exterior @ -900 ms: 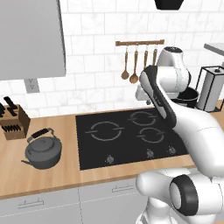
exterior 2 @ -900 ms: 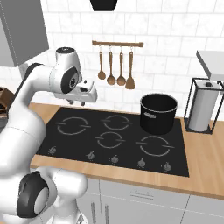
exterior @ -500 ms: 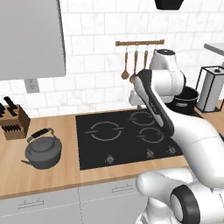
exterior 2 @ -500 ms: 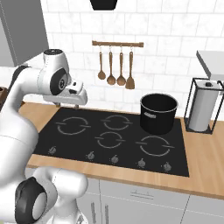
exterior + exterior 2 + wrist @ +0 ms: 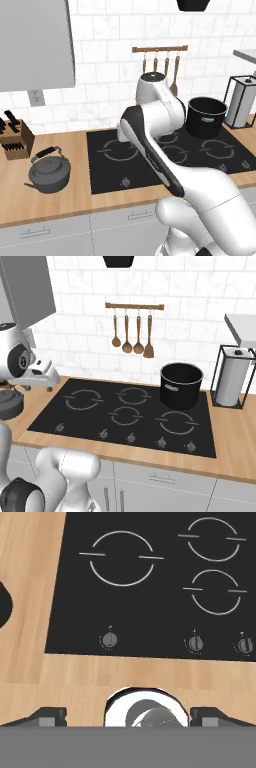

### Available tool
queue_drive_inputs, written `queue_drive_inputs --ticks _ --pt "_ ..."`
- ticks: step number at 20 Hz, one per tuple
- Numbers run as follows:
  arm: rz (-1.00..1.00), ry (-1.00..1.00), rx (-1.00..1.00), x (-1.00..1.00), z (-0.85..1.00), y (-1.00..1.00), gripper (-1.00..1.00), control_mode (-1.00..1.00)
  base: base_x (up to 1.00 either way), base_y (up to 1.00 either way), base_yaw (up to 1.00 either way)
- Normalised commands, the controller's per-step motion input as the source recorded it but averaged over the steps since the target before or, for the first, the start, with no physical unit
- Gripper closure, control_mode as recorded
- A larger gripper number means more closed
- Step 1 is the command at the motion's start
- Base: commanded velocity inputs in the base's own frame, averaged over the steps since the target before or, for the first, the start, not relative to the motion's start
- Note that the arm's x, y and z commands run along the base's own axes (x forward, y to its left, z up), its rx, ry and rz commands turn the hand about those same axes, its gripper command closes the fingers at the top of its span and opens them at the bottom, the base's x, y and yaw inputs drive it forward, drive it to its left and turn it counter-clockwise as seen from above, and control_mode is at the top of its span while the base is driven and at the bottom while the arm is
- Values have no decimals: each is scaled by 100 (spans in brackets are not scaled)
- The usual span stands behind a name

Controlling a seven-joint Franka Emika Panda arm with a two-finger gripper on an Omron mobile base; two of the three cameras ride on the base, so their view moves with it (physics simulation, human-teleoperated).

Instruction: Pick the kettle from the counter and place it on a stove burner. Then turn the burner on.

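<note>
No text, label, brand or number can be read. Small pale marks are printed above the knobs [image 5: 109,640] along the front edge of the cooktop [image 5: 150,612], but they are too small and blurred to be made out.

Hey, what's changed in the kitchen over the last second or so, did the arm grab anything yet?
No grab yet. The arm has swung left across the cooktop towards the kettle, and the gripper now hangs over the counter at the cooktop's front edge, holding nothing. The kettle and black pot stayed put.
</note>
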Motion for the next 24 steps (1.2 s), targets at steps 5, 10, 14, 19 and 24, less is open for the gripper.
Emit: queue_drive_inputs --ticks 5,10,14,19,24 --pt "0 -9 0 -47 -11 100 -100 -100 0 0 0" --pt "4 -22 0 -12 -10 100 -100 -100 0 0 0" --pt "0 -17 9 20 0 100 -100 -100 0 0 0" --pt "0 -1 26 73 0 93 -100 -100 0 0 0" --pt "2 15 10 75 -6 31 -100 -100 0 0 0"
